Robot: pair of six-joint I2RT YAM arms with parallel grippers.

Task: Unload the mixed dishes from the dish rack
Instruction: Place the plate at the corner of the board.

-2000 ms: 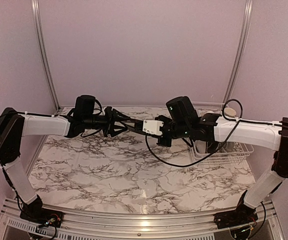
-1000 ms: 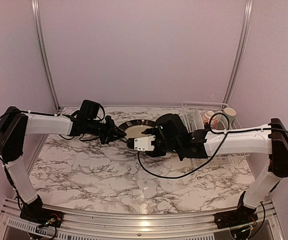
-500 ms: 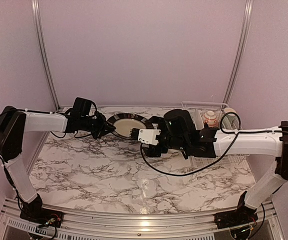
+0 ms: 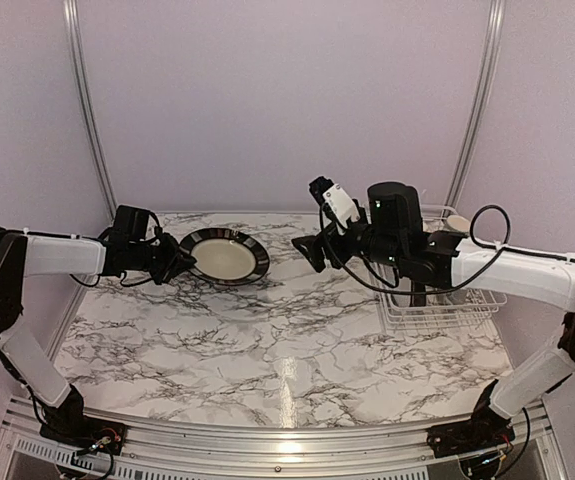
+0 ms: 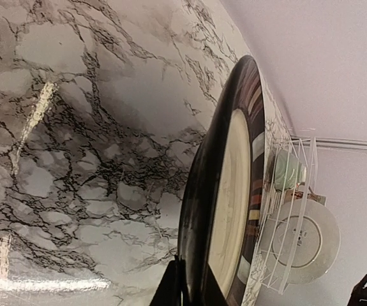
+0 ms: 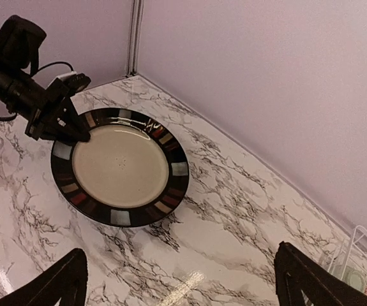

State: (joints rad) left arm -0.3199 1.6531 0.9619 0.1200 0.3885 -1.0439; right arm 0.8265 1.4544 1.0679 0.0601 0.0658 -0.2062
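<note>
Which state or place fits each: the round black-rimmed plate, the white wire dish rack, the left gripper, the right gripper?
1. round black-rimmed plate
2. white wire dish rack
3. left gripper
4. right gripper

A. open, empty
B. right side of the marble table
C. table's left rear
D. shut on the plate's rim

Pairs: 1-C, 2-B, 3-D, 4-A

The top camera, high at 6 o'clock, faces 12 across the whole marble tabletop (image 4: pixel 267 340). The left wrist camera hugs the black-rimmed plate (image 5: pixel 234 191) edge-on, dish rack (image 5: pixel 293 167) at 4 o'clock. The right wrist camera looks down from farther off. All share the plate.
</note>
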